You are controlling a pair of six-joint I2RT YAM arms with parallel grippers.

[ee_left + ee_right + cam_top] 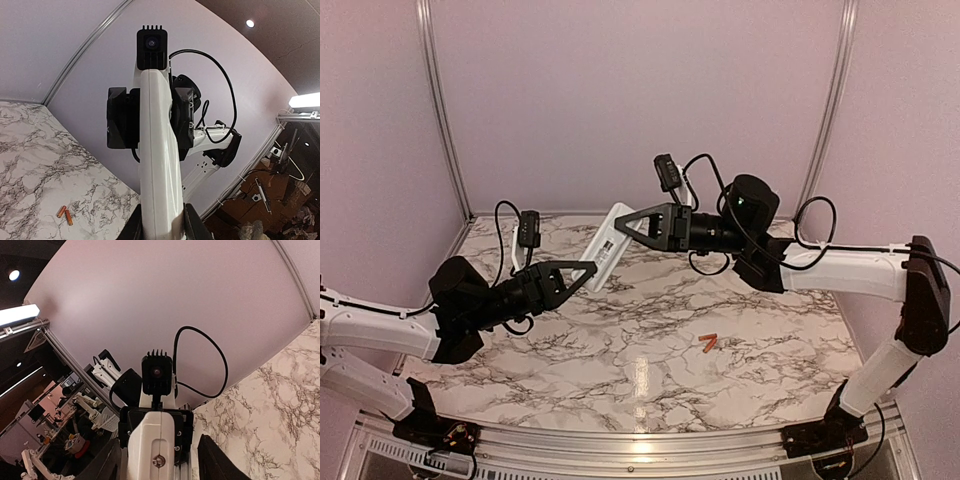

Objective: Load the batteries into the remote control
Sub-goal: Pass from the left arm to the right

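Holds the remote control [605,240] up in the air, well above the surface [620,350], slanted between the two hands. Clamps its near end with the left hand [586,268], a finger pressed to each long side. Brackets its far end with the right hand [620,222], one finger on each side but standing open, not pinching the case.

Leaves the batteries [708,344] lying on the surface, side by side in a narrow V, well apart from the remote and over toward the right. Shows no cell in either hand. Cannot tell from any view whether the battery bay lies open, or which face of the remote points up.

Puts the task at an early stage, as a judgement: remote lifted and held at the near end only, nothing loaded. Leaves nearly everything to do: exposing the bay if closed, freeing one hand, fetching each cell from the surface, turning it the right way round and pressing it into place.
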